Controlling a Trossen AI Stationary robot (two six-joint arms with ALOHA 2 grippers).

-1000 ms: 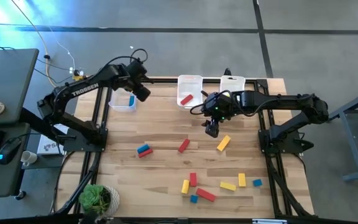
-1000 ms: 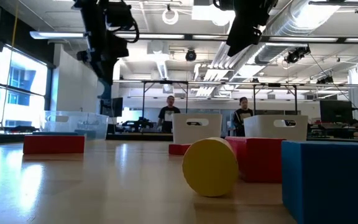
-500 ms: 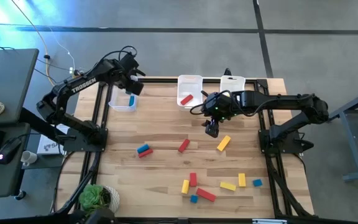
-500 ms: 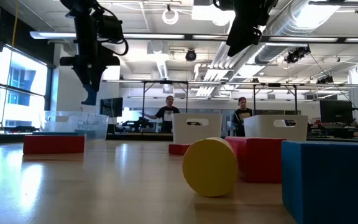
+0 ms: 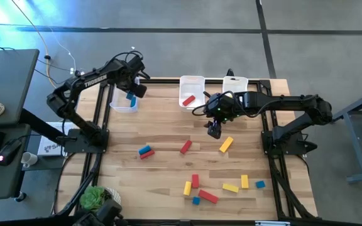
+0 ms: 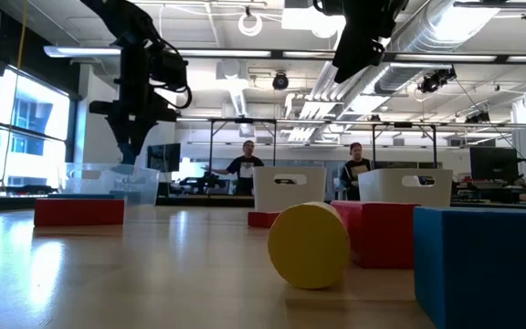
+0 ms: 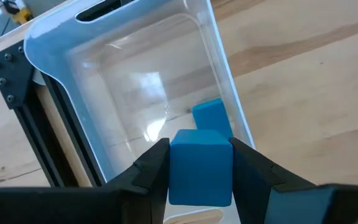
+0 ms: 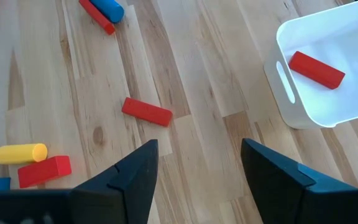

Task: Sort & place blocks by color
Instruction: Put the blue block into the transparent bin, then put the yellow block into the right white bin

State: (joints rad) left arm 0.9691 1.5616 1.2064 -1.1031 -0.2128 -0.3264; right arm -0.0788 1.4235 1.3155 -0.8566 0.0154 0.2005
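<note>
The worktop [image 5: 168, 135] is a broad wooden slab with plenty of bare room through its middle, and three bins stand along its far edge: a clear bin [image 5: 123, 100] at the left arm's end and two white bins [image 5: 191, 91] nearer the right arm. The step in hand looks like the drop of a blue piece. The left gripper [image 7: 201, 163] hangs directly over the clear bin, its fingers clasping a blue block [image 7: 201, 165], with another blue block [image 7: 212, 117] already lying on the bin floor. The next move seems to call only for lowering a little and letting go, staying inside the bin's thin walls. The right gripper [image 5: 213, 129] waits with fingers spread and empty above bare wood, near a yellow block [image 5: 225, 144] and a red block [image 5: 185, 146]. Most remaining blocks cluster toward the near edge, well apart from both arms.
</note>
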